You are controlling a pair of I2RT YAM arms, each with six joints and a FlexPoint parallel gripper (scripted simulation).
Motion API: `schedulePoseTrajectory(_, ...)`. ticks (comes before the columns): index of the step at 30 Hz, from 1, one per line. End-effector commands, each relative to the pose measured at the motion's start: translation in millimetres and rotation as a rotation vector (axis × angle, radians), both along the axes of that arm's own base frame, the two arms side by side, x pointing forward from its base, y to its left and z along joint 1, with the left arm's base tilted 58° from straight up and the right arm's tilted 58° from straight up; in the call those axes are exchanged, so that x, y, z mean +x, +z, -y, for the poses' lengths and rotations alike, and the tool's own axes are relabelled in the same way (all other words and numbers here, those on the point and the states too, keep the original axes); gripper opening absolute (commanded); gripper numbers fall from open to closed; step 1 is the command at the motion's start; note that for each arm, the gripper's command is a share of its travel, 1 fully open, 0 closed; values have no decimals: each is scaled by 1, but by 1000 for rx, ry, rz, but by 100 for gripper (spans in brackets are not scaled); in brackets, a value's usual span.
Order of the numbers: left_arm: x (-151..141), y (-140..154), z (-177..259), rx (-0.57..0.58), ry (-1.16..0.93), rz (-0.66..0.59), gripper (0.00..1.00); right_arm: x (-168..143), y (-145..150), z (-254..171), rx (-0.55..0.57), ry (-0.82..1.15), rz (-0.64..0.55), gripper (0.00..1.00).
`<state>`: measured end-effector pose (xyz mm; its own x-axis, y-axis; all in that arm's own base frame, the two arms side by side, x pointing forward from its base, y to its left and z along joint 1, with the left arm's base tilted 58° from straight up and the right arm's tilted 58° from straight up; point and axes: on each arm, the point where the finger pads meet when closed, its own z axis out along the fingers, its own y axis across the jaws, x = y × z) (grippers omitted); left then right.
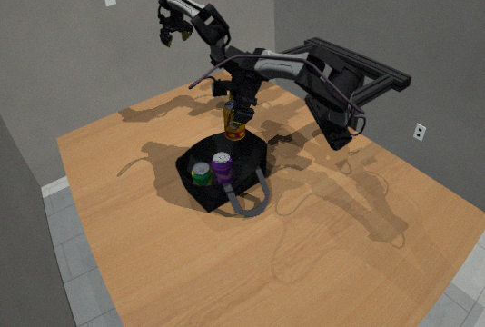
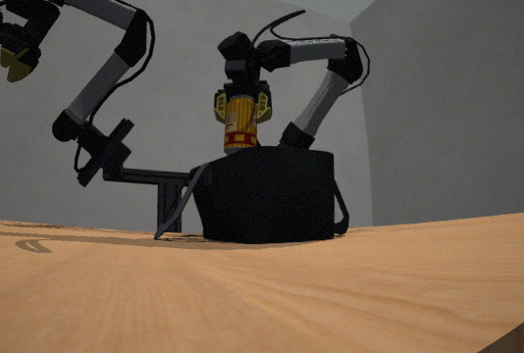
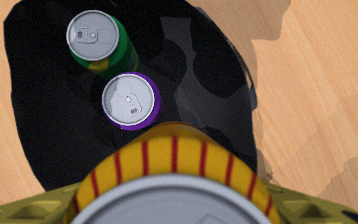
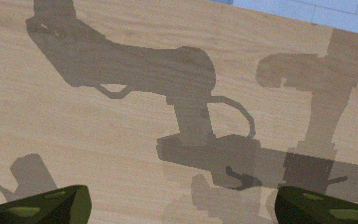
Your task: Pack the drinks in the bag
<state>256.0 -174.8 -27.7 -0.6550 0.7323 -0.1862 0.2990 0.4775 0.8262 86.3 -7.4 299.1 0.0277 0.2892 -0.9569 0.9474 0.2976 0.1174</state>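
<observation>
Your left fingers (image 1: 241,117) (image 2: 242,105) are closed around the yellow can (image 1: 234,131) (image 2: 240,122) (image 3: 175,155), which hangs upright with its base near the height of the bag's rim. In the top view it is at the side of the black canvas bag (image 1: 191,190) (image 2: 267,198) (image 3: 45,115) that faces the dark mounting frame (image 1: 363,61) (image 2: 170,208).

The bag stands on the wooden surface (image 1: 272,265) (image 2: 245,296) (image 3: 320,45) (image 4: 100,125) with its walls up, nearer the surface's left edge than its right edge as the top view shows it. Inside, you have the green can (image 1: 202,174) (image 3: 122,52) and the purple can (image 1: 222,169) (image 3: 156,102) upright and close together, both toward the side away from the yellow can. You cannot tell whether those two touch.

One grey strap (image 1: 249,212) (image 2: 179,213) loops outside the bag down to the surface; another strap (image 2: 343,213) hangs at the opposite side in the exterior view. The bag's near rim lies just beside the yellow can's lower end, and the purple can is the closer of the two cans to it.

Your right fingers (image 1: 177,40) (image 2: 12,63) are open with nothing between them, high and well apart from the bag. Arm shadows cross the surface beneath them.
</observation>
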Motion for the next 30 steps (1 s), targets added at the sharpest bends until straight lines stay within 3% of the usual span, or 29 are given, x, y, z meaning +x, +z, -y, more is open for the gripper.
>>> schedulePoseTrajectory(1,9,17,38,-132,-36,88,67,-1,2,-8,-19,-13,-17,86)
schedulePoseTrajectory(30,9,9,18,-99,-35,73,67,-1,2,-8,-19,-13,-17,86)
